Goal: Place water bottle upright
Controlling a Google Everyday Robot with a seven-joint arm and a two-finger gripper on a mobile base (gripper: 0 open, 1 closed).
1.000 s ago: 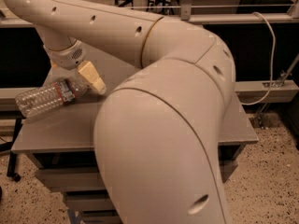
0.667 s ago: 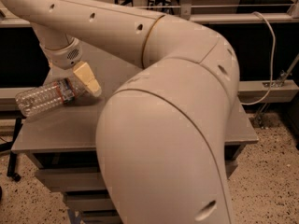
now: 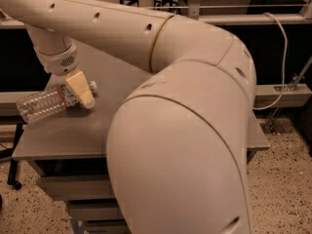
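Note:
The water bottle [image 3: 41,105] is clear ribbed plastic and lies on its side at the left edge of the grey table [image 3: 73,135]. Its white cap [image 3: 92,86] points right, and a pale label band with red sits near the neck. Its base reaches past the table's left edge. My gripper [image 3: 80,90] comes down from the wrist at the upper left and sits over the bottle's neck, by the label band. The cream part of the gripper hides the neck. Whether it grips the bottle does not show.
My own arm's large cream elbow [image 3: 185,145] fills the middle and right of the view and hides most of the table. A dark cabinet front and a rail run behind the table. A white cable [image 3: 282,67] hangs at the right. The floor below is speckled.
My gripper has moved a little left and down along the bottle toward its label band. The cap now shows to the right of it. The bottle has not visibly moved.

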